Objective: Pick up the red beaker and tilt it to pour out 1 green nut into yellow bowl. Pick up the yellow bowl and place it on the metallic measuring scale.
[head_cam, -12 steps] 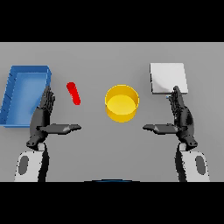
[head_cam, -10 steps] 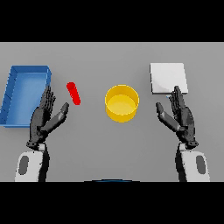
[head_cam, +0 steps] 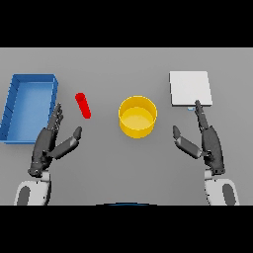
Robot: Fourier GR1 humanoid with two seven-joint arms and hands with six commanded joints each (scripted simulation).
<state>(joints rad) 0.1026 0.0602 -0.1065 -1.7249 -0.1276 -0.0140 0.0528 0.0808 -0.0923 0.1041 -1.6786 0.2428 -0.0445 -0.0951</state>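
Grey table (head_cam: 123,69), plain and matte, seen from above; contents listed by clock position around the yellow bowl.

Item 1. Yellow bowl (head_cam: 138,116): round, upright, at the table's middle. Interior looks yellow throughout; whether anything lies inside cannot be told.

Item 2. Red beaker (head_cam: 83,105): slender red cylinder at 9 o'clock of the bowl, apart from it, standing upright. Touched by neither hand.

Item 3. Metallic measuring scale (head_cam: 190,88): flat pale square plate at 2 o'clock of the bowl, well apart from it, nothing resting on it.

Item 4. Blue tray (head_cam: 14,105): rectangular, walled, at the far 9 o'clock side of the table, beyond the beaker.

Item 5. Left hand (head_cam: 48,143): at 8 o'clock of the bowl, near the tray's near corner, just short of the beaker at its 7 o'clock. Fingers straight and spread wide, thumb pointing toward the bowl; holds nothing.

Item 6. Right hand (head_cam: 210,140): at 4 o'clock of the bowl, fingers straight, tips reaching the near edge of the scale, thumb splayed toward the bowl; holds nothing.
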